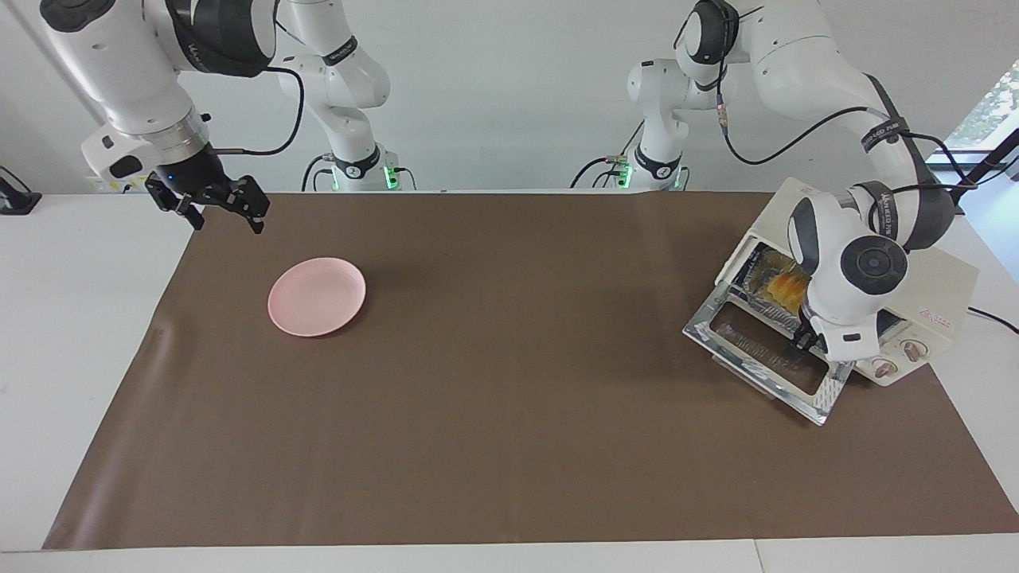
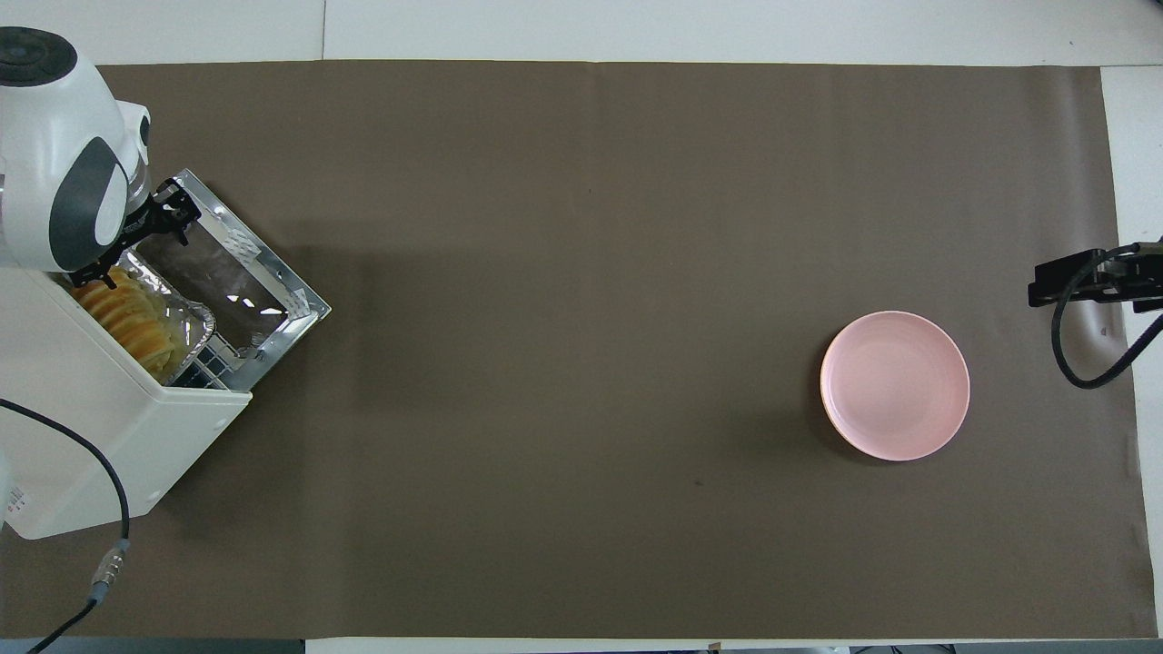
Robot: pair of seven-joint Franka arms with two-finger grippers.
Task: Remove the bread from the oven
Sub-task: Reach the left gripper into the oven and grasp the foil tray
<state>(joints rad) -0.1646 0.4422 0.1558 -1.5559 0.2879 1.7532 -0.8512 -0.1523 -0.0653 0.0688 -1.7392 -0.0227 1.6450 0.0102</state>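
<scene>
The cream-white oven (image 1: 927,290) stands at the left arm's end of the table, and its glass door (image 1: 764,350) is folded down open. The yellow-orange bread (image 1: 784,285) lies inside on a silver foil tray (image 2: 186,313). In the overhead view the bread (image 2: 127,318) shows at the oven's (image 2: 100,427) mouth. My left gripper (image 1: 806,341) hangs at the oven's opening, over the inner edge of the door (image 2: 245,282) and beside the bread; its wrist hides part of the opening. It also shows in the overhead view (image 2: 136,243). My right gripper (image 1: 215,208) is open and empty, waiting in the air at the right arm's end.
A pink plate (image 1: 317,296) lies on the brown mat (image 1: 509,414) toward the right arm's end, also seen from overhead (image 2: 895,386). My left arm's cable (image 2: 109,509) hangs at the oven's robot-side end.
</scene>
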